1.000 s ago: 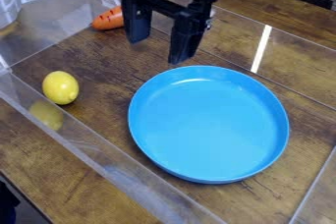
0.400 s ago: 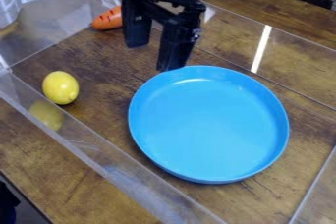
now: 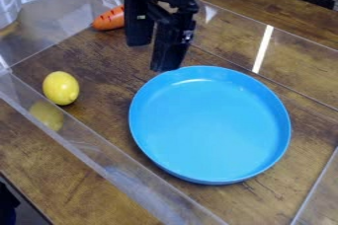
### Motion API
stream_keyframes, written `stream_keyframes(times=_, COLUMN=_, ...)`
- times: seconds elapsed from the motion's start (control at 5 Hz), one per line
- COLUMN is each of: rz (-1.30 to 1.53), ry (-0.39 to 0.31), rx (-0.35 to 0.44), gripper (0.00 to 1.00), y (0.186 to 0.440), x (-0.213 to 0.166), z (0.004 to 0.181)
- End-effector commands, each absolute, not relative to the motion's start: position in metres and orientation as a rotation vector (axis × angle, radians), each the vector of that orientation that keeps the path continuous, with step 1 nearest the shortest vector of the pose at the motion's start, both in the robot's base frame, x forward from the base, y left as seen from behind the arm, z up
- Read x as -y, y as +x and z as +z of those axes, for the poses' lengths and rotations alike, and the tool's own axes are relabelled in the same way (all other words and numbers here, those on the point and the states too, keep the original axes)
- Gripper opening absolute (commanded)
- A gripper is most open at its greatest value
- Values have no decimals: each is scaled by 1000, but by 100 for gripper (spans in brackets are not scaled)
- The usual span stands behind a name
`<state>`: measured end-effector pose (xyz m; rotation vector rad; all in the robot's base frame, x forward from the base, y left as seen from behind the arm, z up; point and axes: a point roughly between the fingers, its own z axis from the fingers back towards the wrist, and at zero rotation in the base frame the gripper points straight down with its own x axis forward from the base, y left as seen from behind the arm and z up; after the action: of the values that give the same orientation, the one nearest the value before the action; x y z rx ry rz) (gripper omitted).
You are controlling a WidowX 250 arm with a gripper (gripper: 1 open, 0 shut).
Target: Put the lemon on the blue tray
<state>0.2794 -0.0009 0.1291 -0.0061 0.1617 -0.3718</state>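
1. Only the claw (image 3: 150, 51) had shifted since the earlier frame: its finger nearer the tray had swung inward and a little down the view, while the lemon and the tray had stayed put.
2. The wooden table (image 3: 79, 185) carried everything, with a clear panel (image 3: 99, 155) running along its near left side.
3. Largest of the things on it was the blue tray (image 3: 209, 125), flat and shallow-rimmed, with ample bare surface to receive a small fruit.
4. The claw stood wide, its dark fingers well apart with nothing between them, up by the tray's far edge; its height over the table was, as far as one view allowed, hard to judge.
5. Behind it lay the orange carrot (image 3: 109, 19), not wanted for this job.
6. Smallest was the lemon (image 3: 61, 88), on the table left of the tray in the view, well apart from it and close to the panel. It looked light and fairly firm, with smooth skin likely to slip or roll under an uneven pinch. The best hold seemed to be across its narrow middle, fingers low on both flanks, squeezing moderately; the tapered ends would probably have squirted free. Little about it seemed fragile, though the panel left scant room for a finger on that side.
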Motion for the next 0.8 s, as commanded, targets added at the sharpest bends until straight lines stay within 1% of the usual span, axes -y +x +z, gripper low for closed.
stream_keyframes(times=0.0, rz=-439, ry=3, rx=-139, gripper=100, y=281, x=-2, z=132)
stream_keyframes(times=0.4, rz=-381, ry=-2, rx=-155, gripper=100, y=292, x=-11, z=141)
stream_keyframes(times=0.6, rz=-371, ry=-4, rx=-164, gripper=100, y=290, x=-7, z=133)
